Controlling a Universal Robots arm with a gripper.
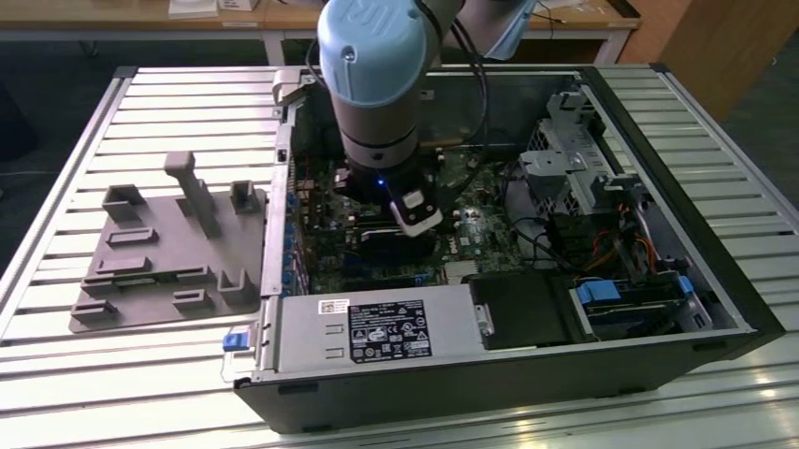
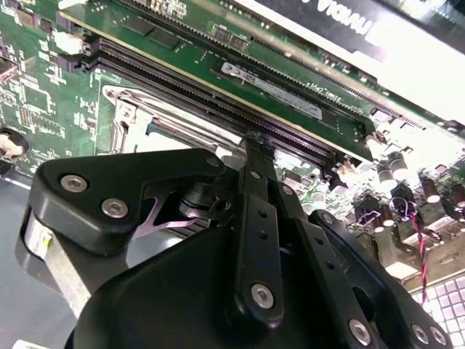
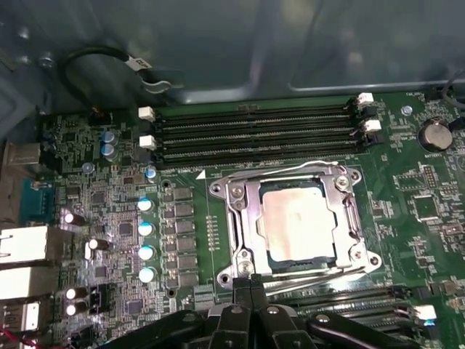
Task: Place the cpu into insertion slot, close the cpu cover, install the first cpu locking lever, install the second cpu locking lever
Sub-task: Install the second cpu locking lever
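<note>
In the first wrist view the cpu (image 3: 299, 222), pale and silvery, lies flat in the insertion slot (image 3: 234, 190) on the green board. The cpu cover (image 3: 245, 218), a silvery frame, lies down around it. One thin wire lever (image 3: 283, 172) runs along the slot's edge beside the memory slots. Another (image 3: 320, 278) runs along the opposite edge. My gripper (image 3: 245, 285) is shut, its black tips together just off a corner of the slot by that second lever. The second wrist view shows the tips (image 2: 254, 143) over the slot's metal (image 2: 138, 116). In the exterior view the gripper (image 1: 406, 234) reaches down into the case.
Long black memory slots (image 3: 254, 131) lie beside the socket, with a coin battery (image 3: 434, 133) and a row of capacitors (image 3: 147, 229) nearby. A black card (image 2: 349, 22) stands close. The case holds a power supply (image 1: 374, 337) and drive cage (image 1: 574, 159). A grey fixture (image 1: 163, 253) lies outside.
</note>
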